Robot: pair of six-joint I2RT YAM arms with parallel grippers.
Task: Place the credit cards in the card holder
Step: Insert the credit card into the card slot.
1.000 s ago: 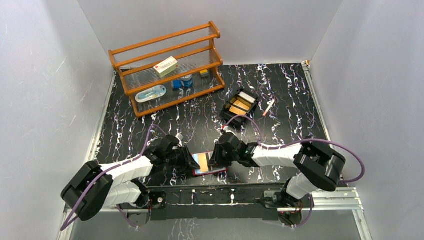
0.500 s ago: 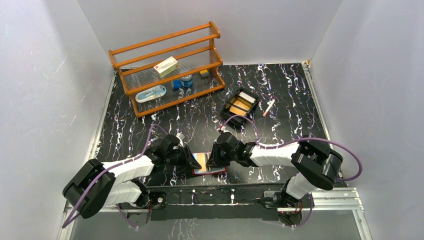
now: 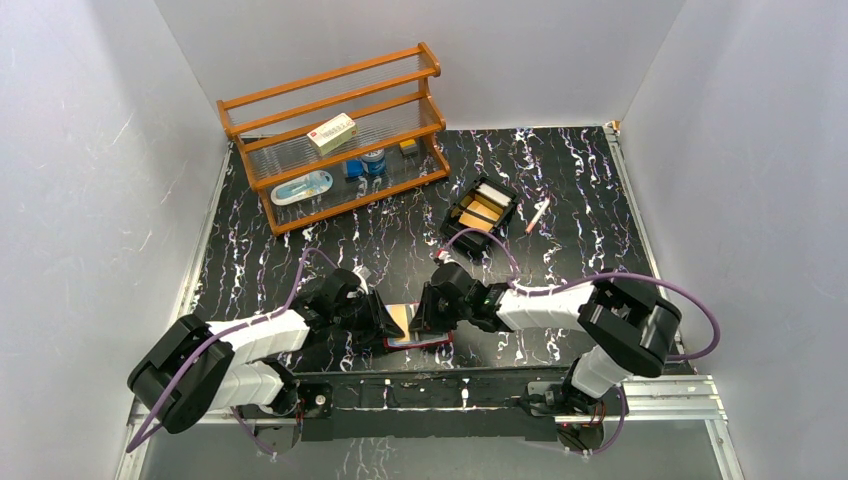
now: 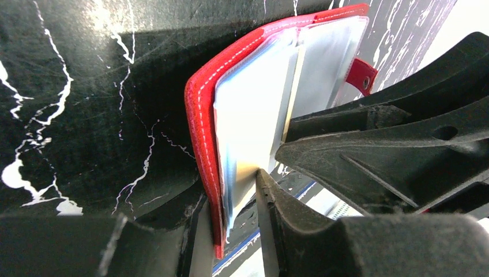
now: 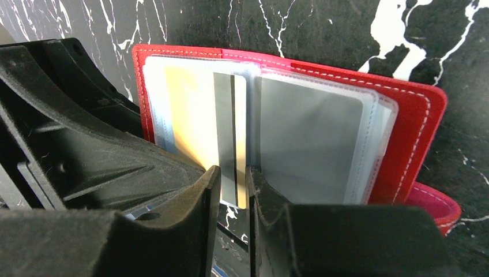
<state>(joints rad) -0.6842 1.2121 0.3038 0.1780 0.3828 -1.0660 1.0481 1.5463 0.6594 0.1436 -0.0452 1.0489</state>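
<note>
Right hand: fingers part open at the near short edge of a thin gold plastic card with a dark stripe; the card's far end seems tucked under a clear sleeve.
Left hand: clamped on the left cover and sleeves of the small red folding wallet, tilting that side up.
Where: the wallet lies open on the black marbled counter, at the near edge between the two arms.
Card feel: light, stiff and slick, I'd say. Best held by a short edge, flat faces between the pads, so it slides in straight.
Wallet feel: likely floppy, with flimsy sleeves that could buckle. The stitched cover edge is the safest hold.
Wallet contents: gold card part way in; the right-side sleeve looks empty.
Black two-compartment plastic tray: well apart, farther back; a white card and an orange card sit inside.
</note>
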